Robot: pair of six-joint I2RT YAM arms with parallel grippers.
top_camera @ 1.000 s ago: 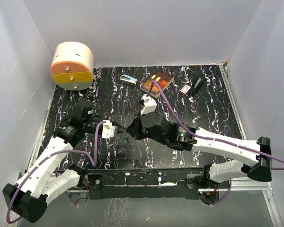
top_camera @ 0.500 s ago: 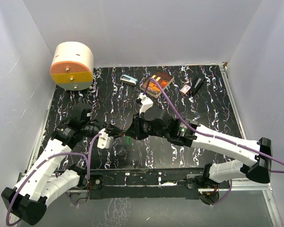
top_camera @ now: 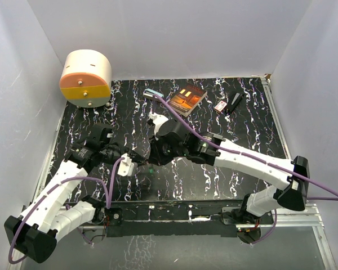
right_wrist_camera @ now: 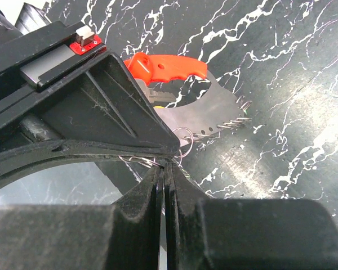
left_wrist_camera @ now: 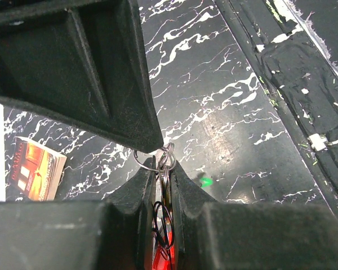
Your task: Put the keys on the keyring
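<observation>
**Top view.** Both arms reach in over the black marbled table (top_camera: 236,132) and meet left of centre. The left gripper (top_camera: 136,159) and right gripper (top_camera: 150,156) are tip to tip. The keys are hidden where the tips meet. A green speck (top_camera: 150,167) lies on the table just beside them. Along the far edge are a book (top_camera: 186,98), a teal-and-white box (top_camera: 152,94) and a red-and-white box (top_camera: 220,106), all well apart from the grippers. A cream-and-orange drum (top_camera: 85,79) is at the far left corner.

**Left wrist.** The left gripper's jaws are narrow, clamped on the keys (left_wrist_camera: 162,254). A red piece shows in the slot, and the wire keyring (left_wrist_camera: 164,156) pokes out at the tips. One of the right gripper's fingers (left_wrist_camera: 101,73) comes down onto the ring.

**Right wrist.** The right gripper's jaws are pressed together, tips at the keyring. I cannot tell whether the wire is pinched. A red plastic head (right_wrist_camera: 166,66) and a toothed metal blade (right_wrist_camera: 217,109) stick out past the left gripper.
</observation>
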